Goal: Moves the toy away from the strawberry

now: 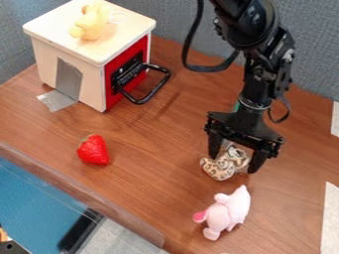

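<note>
So the brown tabletop (152,144) has a pale toy oven (69,74) by its back left corner. Black gripper (244,134) hangs over the right half, fingers spread pretty wide. Pink plush (228,211) is toward the front edge. The spotted toy (225,162) sits just behind it, between the fingers: cream with dark leopardy spots, kinda lumpy and rounded. Yellow toy (92,22) is on the oven's top, red strawberry (93,150) near the tabletop's front left edge.

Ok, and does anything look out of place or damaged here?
Mainly the silver tape at the foot of the wooden box: it spreads onto the table like a makeshift fix. The pink plush pig seems upright. No visible spill.
</note>
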You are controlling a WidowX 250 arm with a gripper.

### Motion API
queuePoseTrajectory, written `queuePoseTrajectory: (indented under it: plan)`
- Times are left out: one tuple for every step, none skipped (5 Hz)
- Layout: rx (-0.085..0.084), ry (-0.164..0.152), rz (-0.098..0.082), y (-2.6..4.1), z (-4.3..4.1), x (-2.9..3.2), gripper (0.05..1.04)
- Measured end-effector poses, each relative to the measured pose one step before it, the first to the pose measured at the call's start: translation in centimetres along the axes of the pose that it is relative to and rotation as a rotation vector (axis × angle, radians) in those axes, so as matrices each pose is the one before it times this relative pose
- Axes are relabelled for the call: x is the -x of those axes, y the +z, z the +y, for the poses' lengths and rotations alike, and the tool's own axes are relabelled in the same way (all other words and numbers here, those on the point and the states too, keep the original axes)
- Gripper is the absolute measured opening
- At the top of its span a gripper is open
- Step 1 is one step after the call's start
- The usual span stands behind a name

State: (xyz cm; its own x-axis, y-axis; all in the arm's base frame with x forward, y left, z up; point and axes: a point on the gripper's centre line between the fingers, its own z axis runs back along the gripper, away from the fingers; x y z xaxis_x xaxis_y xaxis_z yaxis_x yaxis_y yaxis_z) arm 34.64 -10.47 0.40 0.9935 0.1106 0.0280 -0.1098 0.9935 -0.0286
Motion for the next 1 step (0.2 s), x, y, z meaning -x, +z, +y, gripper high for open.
queuePoseTrajectory:
  plan:
    - [0.0267,0.029,-0.0586,3.733,-0.379,-0.299,1.006]
